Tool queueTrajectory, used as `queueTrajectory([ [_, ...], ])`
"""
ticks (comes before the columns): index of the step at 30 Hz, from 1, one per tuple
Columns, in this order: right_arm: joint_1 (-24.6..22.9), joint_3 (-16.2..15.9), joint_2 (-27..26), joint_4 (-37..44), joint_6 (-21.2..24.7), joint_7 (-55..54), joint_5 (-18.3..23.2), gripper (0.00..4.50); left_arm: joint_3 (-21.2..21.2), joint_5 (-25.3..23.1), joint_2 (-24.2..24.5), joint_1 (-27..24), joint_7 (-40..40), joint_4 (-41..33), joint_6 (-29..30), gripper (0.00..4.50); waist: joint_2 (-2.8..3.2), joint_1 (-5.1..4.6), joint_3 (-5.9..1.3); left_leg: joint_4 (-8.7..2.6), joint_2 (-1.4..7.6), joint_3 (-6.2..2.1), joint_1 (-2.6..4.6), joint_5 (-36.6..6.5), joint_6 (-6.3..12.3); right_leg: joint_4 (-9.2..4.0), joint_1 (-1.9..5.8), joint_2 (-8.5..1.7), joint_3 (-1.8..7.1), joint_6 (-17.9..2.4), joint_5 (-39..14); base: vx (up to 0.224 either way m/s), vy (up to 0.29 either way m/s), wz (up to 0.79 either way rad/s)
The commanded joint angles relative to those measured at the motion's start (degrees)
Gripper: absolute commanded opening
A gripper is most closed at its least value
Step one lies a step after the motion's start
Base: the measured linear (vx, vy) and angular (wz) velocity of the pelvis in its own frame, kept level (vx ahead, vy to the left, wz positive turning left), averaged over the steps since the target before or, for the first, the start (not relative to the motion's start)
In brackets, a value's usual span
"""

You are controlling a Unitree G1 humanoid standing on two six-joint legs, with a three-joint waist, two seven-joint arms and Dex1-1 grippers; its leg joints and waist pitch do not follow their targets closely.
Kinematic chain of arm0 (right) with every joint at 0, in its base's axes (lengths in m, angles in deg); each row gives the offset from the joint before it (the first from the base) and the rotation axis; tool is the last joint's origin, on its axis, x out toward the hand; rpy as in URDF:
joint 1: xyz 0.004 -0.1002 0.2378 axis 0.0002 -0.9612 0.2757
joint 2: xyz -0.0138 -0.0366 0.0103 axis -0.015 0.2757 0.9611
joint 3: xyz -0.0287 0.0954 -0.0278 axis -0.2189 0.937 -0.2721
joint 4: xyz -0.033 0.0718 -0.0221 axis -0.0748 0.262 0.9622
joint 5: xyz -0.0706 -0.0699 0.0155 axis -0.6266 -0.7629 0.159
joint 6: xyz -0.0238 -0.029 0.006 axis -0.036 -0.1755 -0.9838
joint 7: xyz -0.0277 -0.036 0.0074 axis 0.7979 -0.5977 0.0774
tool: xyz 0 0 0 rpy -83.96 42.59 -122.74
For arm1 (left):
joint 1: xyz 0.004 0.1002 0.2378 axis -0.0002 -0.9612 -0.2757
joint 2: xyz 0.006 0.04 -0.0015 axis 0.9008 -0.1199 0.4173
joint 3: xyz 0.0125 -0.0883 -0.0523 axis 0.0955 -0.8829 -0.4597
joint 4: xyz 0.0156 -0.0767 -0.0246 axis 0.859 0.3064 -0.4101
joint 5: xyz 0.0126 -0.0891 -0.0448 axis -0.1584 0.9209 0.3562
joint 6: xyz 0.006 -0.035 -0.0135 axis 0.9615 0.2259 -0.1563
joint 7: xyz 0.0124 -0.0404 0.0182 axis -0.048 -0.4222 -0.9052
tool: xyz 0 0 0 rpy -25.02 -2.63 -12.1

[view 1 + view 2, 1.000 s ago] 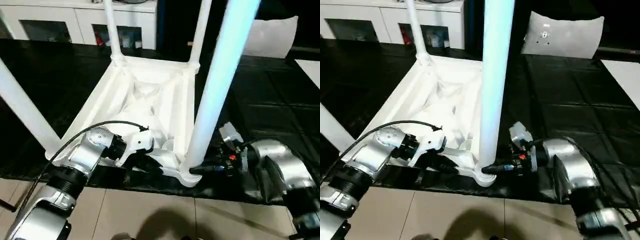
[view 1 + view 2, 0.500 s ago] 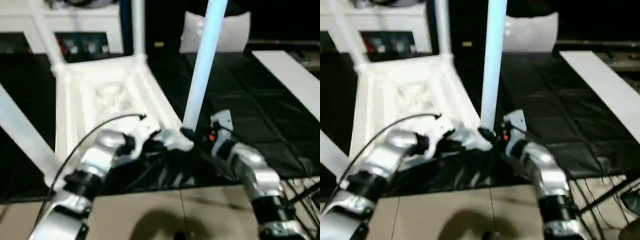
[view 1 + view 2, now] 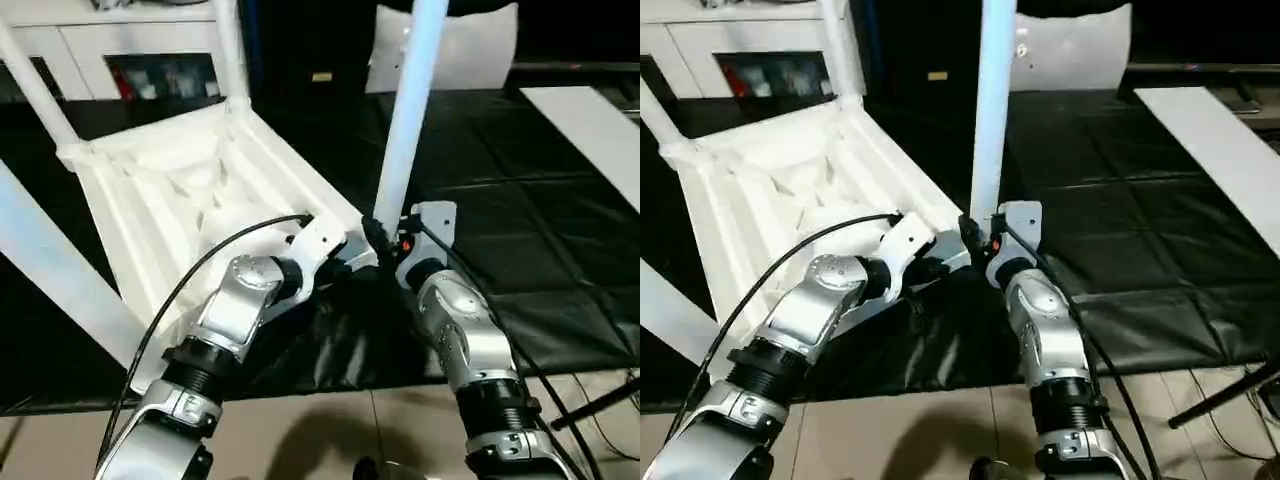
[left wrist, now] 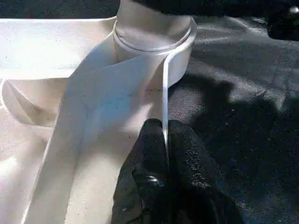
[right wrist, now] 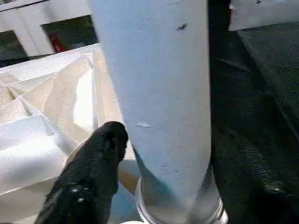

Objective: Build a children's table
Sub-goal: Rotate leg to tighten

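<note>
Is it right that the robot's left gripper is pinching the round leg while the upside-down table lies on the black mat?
Not quite. The left wrist view shows the left gripper pinching a thin rib of the table top, not the leg. The table is upside down on the black mat.

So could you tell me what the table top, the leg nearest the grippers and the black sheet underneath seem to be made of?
The table top looks like moulded white plastic: thin ribs run across its underside, with a soft sheen. The leg looks like the same smooth white plastic, seated in a round corner socket. The black sheet is probably thin plastic film, glossy and wrinkled, though coated fabric is possible.
</note>
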Motion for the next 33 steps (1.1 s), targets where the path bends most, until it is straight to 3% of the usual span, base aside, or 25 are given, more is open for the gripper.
queueTrajectory([
  [1,-2.25,-3.36,2.65,0.62,-0.30,8.72,1.45,3.32,1.67,1.90,0.96,-0.18,4.06,-0.20,-4.44,0.00,-1.28,0.55,-4.18,-3.27,2.79,-0.55,-1.54,-0.94,9.71,-3.80,4.26,-4.56,4.43,-6.53,-17.63,0.000,0.000,0.00],
  [3,-3.03,-3.01,5.72,1.63,-0.96,13.05,2.68,3.43,1.80,2.18,2.49,-0.41,6.34,0.07,-5.53,0.00,-1.25,0.86,-3.95,-3.30,2.77,-0.43,-1.50,-1.54,10.36,-4.15,4.25,-4.60,4.39,-6.01,-19.50,0.000,0.000,0.00],
  [8,-4.22,-2.04,12.84,3.60,-0.65,22.86,5.63,3.99,2.56,2.72,6.23,-0.60,11.91,1.07,-8.11,0.00,-1.30,1.16,-3.87,-3.40,2.91,-0.31,-1.21,-3.45,9.03,-4.78,4.02,-4.56,4.28,-4.27,-24.45,0.000,0.000,0.00],
  [9,-4.49,-2.29,14.98,3.90,-0.40,26.13,6.12,3.99,2.71,2.90,7.14,-0.65,13.43,1.45,-8.83,0.00,-1.25,1.29,-4.14,-3.33,2.98,-0.34,-1.16,-3.21,8.97,-4.66,4.09,-4.50,4.29,-4.23,-24.09,0.000,0.000,0.00],
  [12,-4.97,-3.74,21.80,3.92,-0.25,39.30,8.40,4.07,3.57,3.72,10.38,-0.84,18.81,2.36,-11.63,0.00,-1.18,1.90,-4.46,-3.09,3.13,-0.37,-1.25,-2.03,10.22,-4.11,4.24,-4.50,4.37,-5.14,-21.16,0.000,0.000,0.00],
  [18,-2.95,-7.31,27.73,0.80,-3.04,52.28,8.55,4.07,5.88,5.41,15.19,-1.39,29.96,1.92,-16.50,0.00,-1.41,2.45,-4.80,-3.00,3.21,-0.38,-1.23,-1.06,10.49,-3.83,4.31,-4.65,4.20,-6.85,-20.54,0.000,0.000,0.00],
  [21,-0.70,-9.26,29.32,-1.44,-3.84,58.33,8.66,4.07,8.04,5.47,18.19,-1.35,35.81,2.49,-20.68,0.00,-1.31,2.75,-4.78,-2.95,3.47,-0.25,-1.21,-0.38,10.60,-3.50,4.22,-4.48,4.35,-7.52,-19.10,0.000,0.000,0.00],
  [23,0.63,-10.32,29.46,-2.64,-3.65,60.97,8.41,3.73,8.69,5.60,19.08,-1.11,37.78,2.88,-21.94,0.00,-1.14,3.28,-4.79,-2.93,3.77,-0.15,-0.85,-0.13,10.26,-3.39,3.92,-4.56,4.39,-7.93,-18.82,0.000,0.000,0.00],
  [25,1.52,-11.12,29.40,-3.44,-3.77,62.83,8.18,3.68,9.09,5.78,19.52,-0.98,39.23,2.97,-22.78,0.00,-1.83,3.70,-4.83,-3.01,3.91,-0.08,-0.85,0.15,10.08,-3.17,3.94,-4.58,4.40,-8.22,-18.81,0.000,0.000,0.00],
  [27,2.87,-12.39,28.80,-4.91,-4.67,64.50,7.55,3.55,9.59,6.02,19.76,-0.84,40.88,2.64,-23.30,0.00,-1.53,4.26,-5.00,-3.00,4.27,-0.16,-0.70,1.15,9.66,-2.79,3.82,-4.82,4.55,-8.99,-17.17,0.000,0.000,0.00],
  [28,3.82,-13.42,28.44,-5.93,-4.98,66.44,7.72,3.33,9.92,6.27,19.83,-0.68,41.98,2.39,-23.59,0.00,-2.19,4.42,-5.07,-3.00,4.33,-0.09,-0.69,1.20,9.43,-2.61,3.87,-4.86,4.59,-9.28,-16.54,0.000,0.000,0.00],
  [30,4.37,-14.29,28.29,-6.27,-4.64,68.38,8.18,3.25,10.18,6.35,19.89,-0.53,42.64,2.39,-23.98,0.00,-2.00,4.59,-5.13,-2.99,4.40,-0.11,-0.68,1.28,9.32,-2.39,3.87,-4.93,4.62,-9.83,-15.70,0.000,0.000,0.00],
  [33,4.95,-15.72,28.28,-6.43,-3.95,71.63,8.62,3.01,10.56,6.32,20.08,-0.26,43.55,2.87,-25.03,0.00,-2.24,4.79,-5.15,-2.98,4.44,-0.08,-0.70,1.01,9.02,-2.32,3.96,-5.00,4.70,-9.83,-15.57,0.000,0.000,0.00],
])
